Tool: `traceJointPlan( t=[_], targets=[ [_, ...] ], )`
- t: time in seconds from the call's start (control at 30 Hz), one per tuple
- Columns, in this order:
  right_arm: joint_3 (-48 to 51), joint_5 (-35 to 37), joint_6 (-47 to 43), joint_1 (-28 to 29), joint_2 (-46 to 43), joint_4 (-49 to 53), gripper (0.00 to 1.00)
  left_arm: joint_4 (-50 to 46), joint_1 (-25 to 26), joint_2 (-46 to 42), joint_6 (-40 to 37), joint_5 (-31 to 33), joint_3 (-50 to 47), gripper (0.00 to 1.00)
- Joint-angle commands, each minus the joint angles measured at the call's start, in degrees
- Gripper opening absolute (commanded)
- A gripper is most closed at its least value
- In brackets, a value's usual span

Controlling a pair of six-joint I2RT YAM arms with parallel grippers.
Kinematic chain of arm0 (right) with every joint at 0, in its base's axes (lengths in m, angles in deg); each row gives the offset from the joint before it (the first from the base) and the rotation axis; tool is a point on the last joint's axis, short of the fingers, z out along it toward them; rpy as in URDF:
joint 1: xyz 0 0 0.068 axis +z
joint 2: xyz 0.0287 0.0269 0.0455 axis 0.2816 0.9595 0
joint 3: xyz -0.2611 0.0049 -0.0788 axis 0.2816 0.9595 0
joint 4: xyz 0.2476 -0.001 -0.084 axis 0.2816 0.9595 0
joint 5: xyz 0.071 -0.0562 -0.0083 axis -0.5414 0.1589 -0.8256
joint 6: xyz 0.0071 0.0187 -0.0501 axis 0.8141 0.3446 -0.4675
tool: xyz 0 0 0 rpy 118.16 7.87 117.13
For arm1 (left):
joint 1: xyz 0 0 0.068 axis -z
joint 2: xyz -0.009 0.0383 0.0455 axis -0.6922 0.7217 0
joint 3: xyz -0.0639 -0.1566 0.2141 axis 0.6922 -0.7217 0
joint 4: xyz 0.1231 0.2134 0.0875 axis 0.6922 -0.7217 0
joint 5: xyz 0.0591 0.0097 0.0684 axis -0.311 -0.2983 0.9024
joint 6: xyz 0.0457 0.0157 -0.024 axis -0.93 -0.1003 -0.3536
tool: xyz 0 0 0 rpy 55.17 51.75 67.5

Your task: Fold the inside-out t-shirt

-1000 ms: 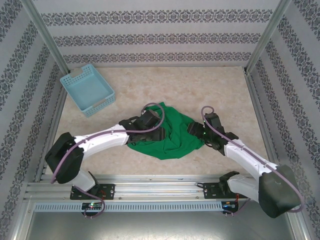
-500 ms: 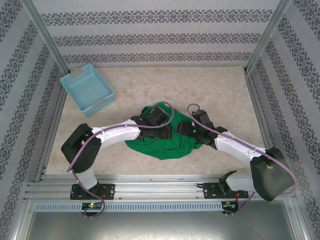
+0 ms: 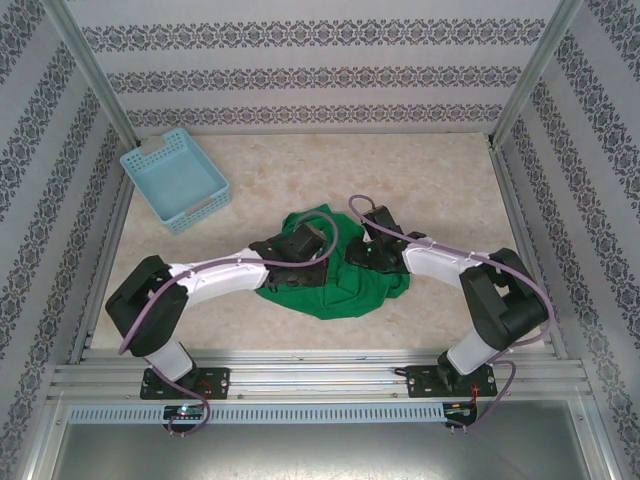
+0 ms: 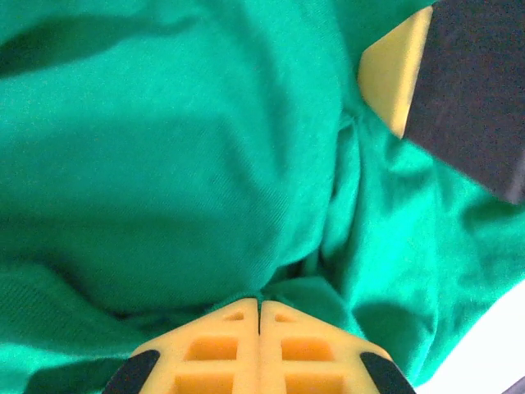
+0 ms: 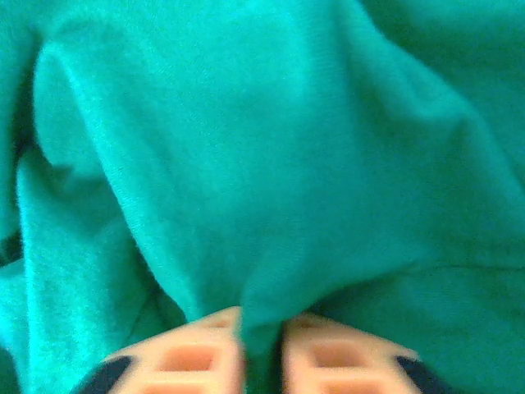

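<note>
The green t-shirt [image 3: 345, 290] lies bunched at the middle of the counter [image 3: 400, 175]. Our left hand [image 4: 260, 305] is closed tight on a pucker of it — our right hand [image 5: 261, 322], close by, pinches a fold between its fingers.

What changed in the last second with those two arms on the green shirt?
Both grippers closed. The left gripper hardly shifted and pinched a fold near the t-shirt's middle. The right gripper moved left from the shirt's right edge onto the cloth and clamped a ridge of it. The t-shirt stayed crumpled in the same spot, and the blue basket stayed in the far-left corner.
</note>
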Motion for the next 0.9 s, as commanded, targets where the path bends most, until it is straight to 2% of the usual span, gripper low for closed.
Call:
traceJointPlan(
  t=[0.0, 0.07, 0.17, 0.27, 0.37, 0.5, 0.6, 0.73, 0.87],
  targets=[
    [-4.2, -0.6, -1.0, -2.3, -1.4, 2.6, 0.0, 2.9, -5.3, -4.9, 2.1, -2.7, -1.8, 0.0],
    [-8.2, 2.0, -3.1, -3.9, -4.0, 6.7, 0.0, 2.1, -11.4, -6.2, 1.9, -7.1, 0.3, 0.0],
    [-15.9, 5.0, -6.3, -5.8, -8.3, 11.2, 0.0, -3.8, -18.1, -7.5, -3.8, -5.4, 10.2, 0.0],
    [-23.0, 6.7, -8.4, -7.9, -12.3, 14.4, 0.0, -7.3, -23.0, -8.2, -7.2, -2.8, 21.2, 0.0],
    [-25.3, 8.0, -8.8, -8.3, -17.5, 13.8, 0.0, -3.1, -25.1, -12.6, -6.4, -4.8, 24.3, 0.0],
    [-16.6, 7.4, -7.1, -6.3, -25.5, 7.1, 0.0, 8.2, -23.7, -21.5, -4.6, -7.6, 13.1, 0.0],
    [-4.9, 8.4, -4.7, -4.4, -29.4, 3.7, 0.0, 9.9, -22.3, -24.4, -4.5, -8.9, 1.6, 0.0],
    [11.8, 7.3, 1.3, -3.1, -29.5, -1.3, 0.0, 12.6, -21.3, -22.5, -1.7, -12.7, -13.1, 0.0],
    [22.5, 5.0, 6.6, -2.1, -25.2, -5.7, 0.13, 18.5, -18.2, -16.9, 0.6, -15.2, -22.2, 0.0]
  ],
)
